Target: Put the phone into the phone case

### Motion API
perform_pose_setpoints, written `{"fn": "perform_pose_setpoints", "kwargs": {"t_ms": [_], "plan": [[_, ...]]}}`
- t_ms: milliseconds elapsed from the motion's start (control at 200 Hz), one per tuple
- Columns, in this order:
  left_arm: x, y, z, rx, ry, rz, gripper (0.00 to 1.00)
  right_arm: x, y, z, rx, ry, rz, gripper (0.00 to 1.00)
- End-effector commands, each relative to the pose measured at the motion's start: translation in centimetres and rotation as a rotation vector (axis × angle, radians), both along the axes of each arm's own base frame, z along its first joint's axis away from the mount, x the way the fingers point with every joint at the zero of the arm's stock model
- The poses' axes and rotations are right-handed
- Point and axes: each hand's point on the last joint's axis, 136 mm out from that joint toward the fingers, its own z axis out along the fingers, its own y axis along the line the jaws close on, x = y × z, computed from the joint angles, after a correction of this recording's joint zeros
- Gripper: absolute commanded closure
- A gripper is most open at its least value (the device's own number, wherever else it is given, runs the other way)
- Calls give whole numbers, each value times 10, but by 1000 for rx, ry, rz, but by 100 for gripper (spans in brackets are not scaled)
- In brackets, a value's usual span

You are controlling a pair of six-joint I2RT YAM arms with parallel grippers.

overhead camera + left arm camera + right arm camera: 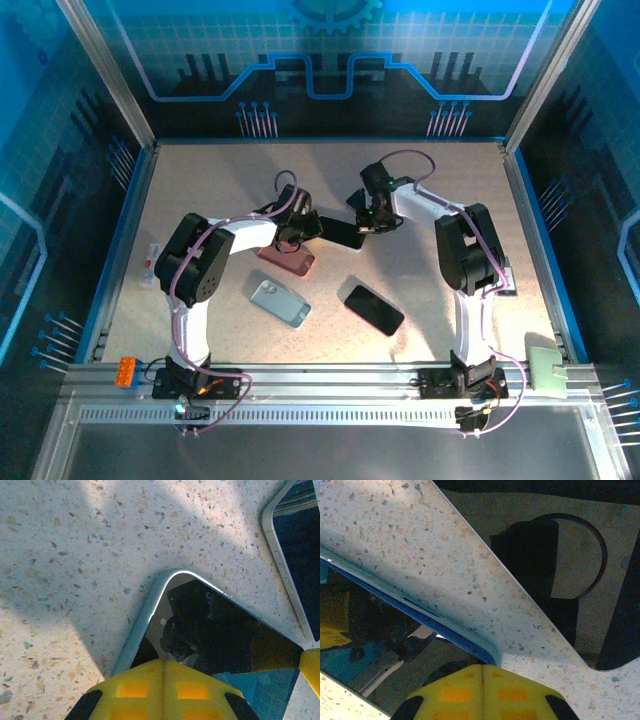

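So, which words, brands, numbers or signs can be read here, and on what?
None can be read.
The black phone and the pink case show no letters.
The gear drawing has no words.
The white object at the left edge is too small to tell.

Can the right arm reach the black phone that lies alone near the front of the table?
Probably yes. The black phone lies flat in the open on that arm's side, with nothing on it or touching it. The right gripper is shut, so it must open first.
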Motion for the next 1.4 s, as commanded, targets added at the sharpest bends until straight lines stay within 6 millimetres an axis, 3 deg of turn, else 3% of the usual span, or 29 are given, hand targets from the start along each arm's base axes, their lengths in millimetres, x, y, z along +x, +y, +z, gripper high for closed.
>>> {"fn": "perform_pose_setpoints", "kwargs": {"t_ms": [0, 125, 385, 700, 976, 1181, 1396], "plan": [[-29, 12, -35, 55, 135, 7, 100, -134, -18, -117, -174, 480, 58, 100], [-30, 13, -35, 58, 134, 6, 100, -139, -16, -116, -176, 473, 55, 100], [-32, 15, -32, 72, 138, 9, 100, -166, -12, -132, -180, 517, 59, 100], [-29, 14, -33, 88, 160, 1, 100, -191, -27, -153, -222, 574, 69, 100], [-28, 19, -38, 115, 172, 21, 100, -207, -27, -162, -203, 607, 83, 100], [-26, 21, -37, 132, 169, 34, 100, -196, -19, -149, -167, 562, 94, 100], [-14, 25, -34, 177, 162, 42, 100, -153, 13, -97, -1, 429, 83, 100]]}}
